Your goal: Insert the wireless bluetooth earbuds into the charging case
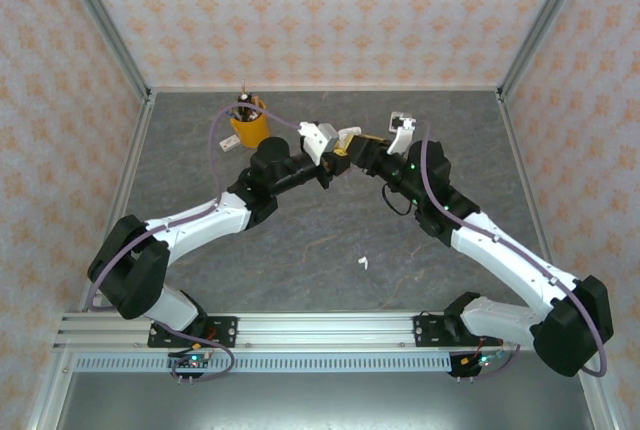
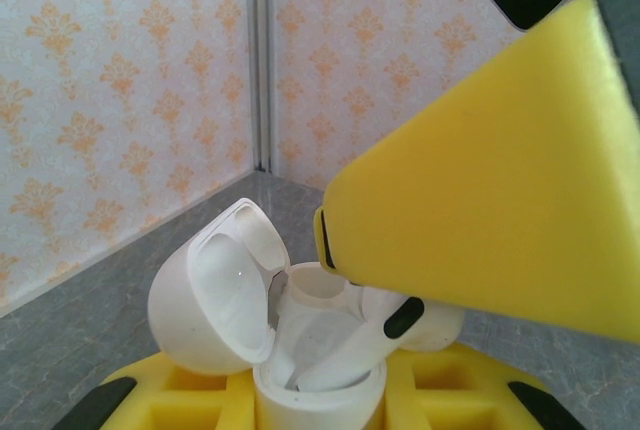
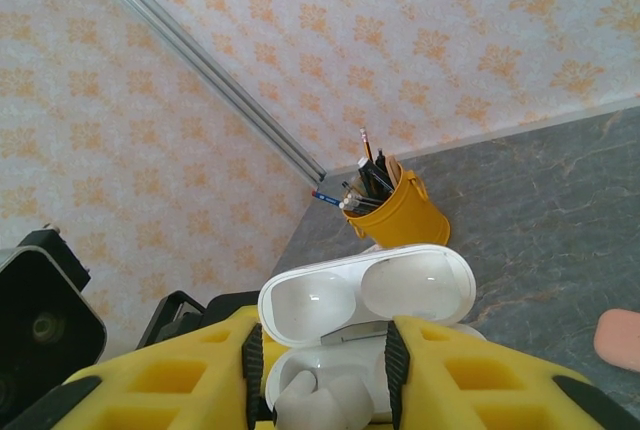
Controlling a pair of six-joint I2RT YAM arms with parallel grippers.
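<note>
Earbud (image 2: pixel 345 345) lay slanted across the charging case (image 2: pixel 320 395), under my parted right end effector (image 3: pixel 325 360); left end effector (image 2: pixel 320 418) gripped the case.

Bright, even light; faint shadows on my table (image 1: pixel 300 240); small glint inside the case (image 2: pixel 215 300); foreground soft.

The left arm (image 1: pixel 195 218) and right arm (image 1: pixel 500 250) both reach toward the far middle of the table, elbows out, wrists nearly meeting. The left gripper (image 2: pixel 320 402) is clamped on an open white case (image 2: pixel 212 300). Just beside it, the right gripper (image 3: pixel 322 390) has its fingers parted.
</note>
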